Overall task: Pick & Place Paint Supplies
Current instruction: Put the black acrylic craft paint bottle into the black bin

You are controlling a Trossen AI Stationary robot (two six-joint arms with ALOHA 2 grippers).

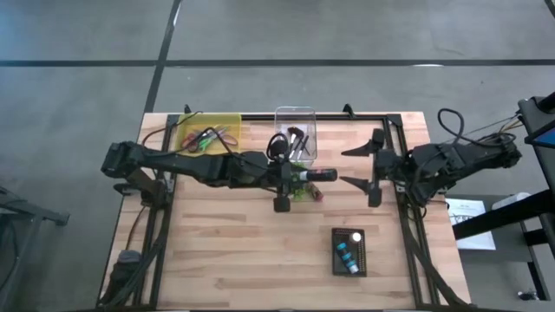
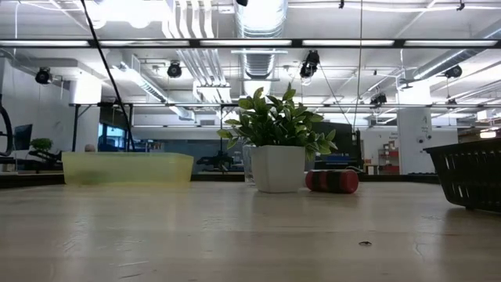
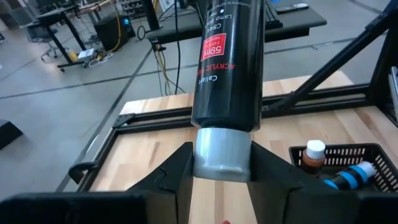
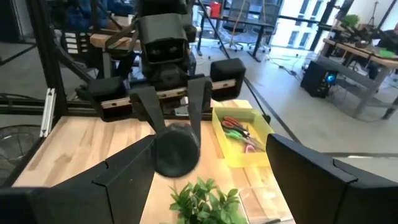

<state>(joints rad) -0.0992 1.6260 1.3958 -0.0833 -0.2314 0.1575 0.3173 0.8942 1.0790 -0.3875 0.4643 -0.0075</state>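
My left end effector (image 3: 221, 163) pinching black paint tube (image 3: 227, 59) at grey cap; probably light, smooth barrel may slip; right end effector (image 1: 371, 165) spread, moving in toward the tube.

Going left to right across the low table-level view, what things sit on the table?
Yellow translucent tray → green leafy plant in a white pot → red and black cylinder lying on its side → dark mesh basket.

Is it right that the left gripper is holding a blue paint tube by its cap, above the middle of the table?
Not quite: the paint tube in the left gripper is black with a grey cap, not blue. The left wrist view shows it. The rest stands.
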